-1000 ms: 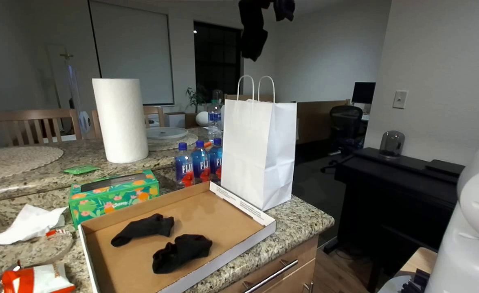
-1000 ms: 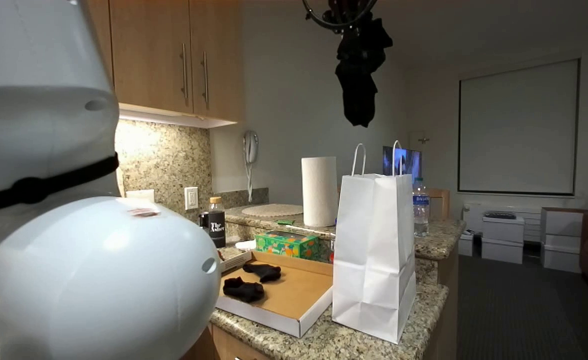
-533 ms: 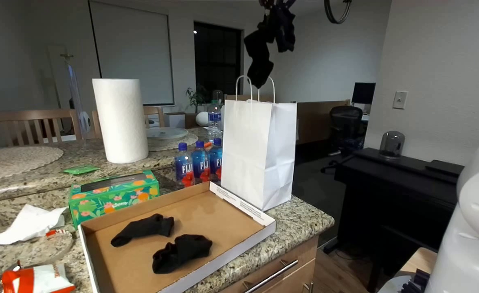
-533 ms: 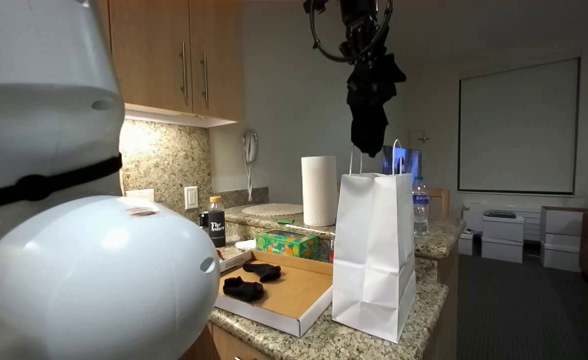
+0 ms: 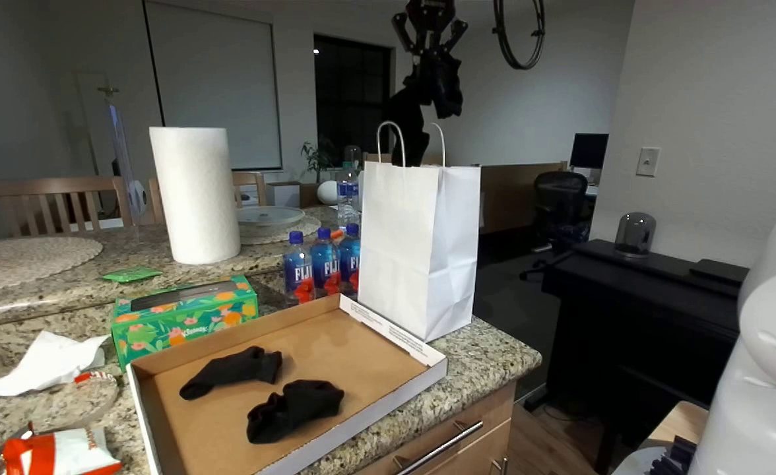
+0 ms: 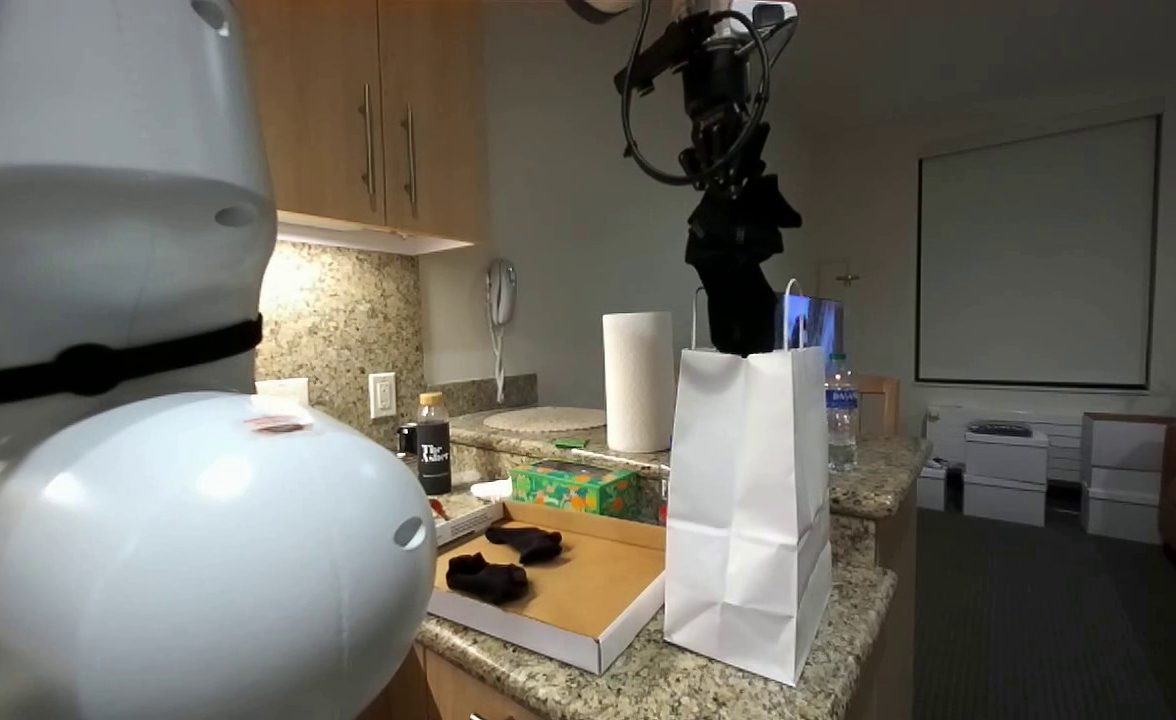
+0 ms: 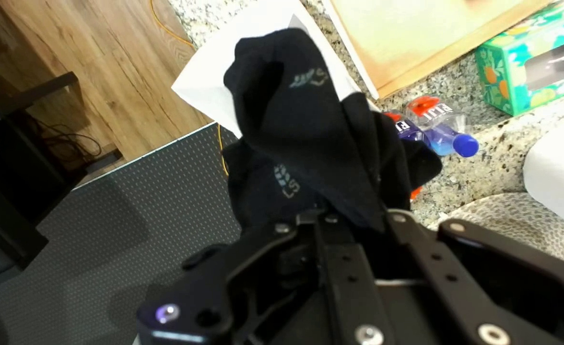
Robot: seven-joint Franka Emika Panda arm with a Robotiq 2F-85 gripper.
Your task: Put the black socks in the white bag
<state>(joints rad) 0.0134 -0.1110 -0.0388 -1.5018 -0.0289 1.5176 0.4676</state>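
- Black sock bundle (image 6: pixel 738 270): long axis close to vertical, lower end pointing down, at the rim of the white paper bag (image 6: pixel 743 520); whether any part dips inside, cannot tell.
- Bundle hangs just below the tool (image 5: pixel 431 53), which is clamped on its upper part; a shorter lobe juts sideways.
- Two loose black socks (image 5: pixel 233 373): lying roughly parallel in the cardboard tray (image 5: pixel 348 343), well apart from tool.
- Bag upright on granite surface (image 5: pixel 493 353), beside tray.
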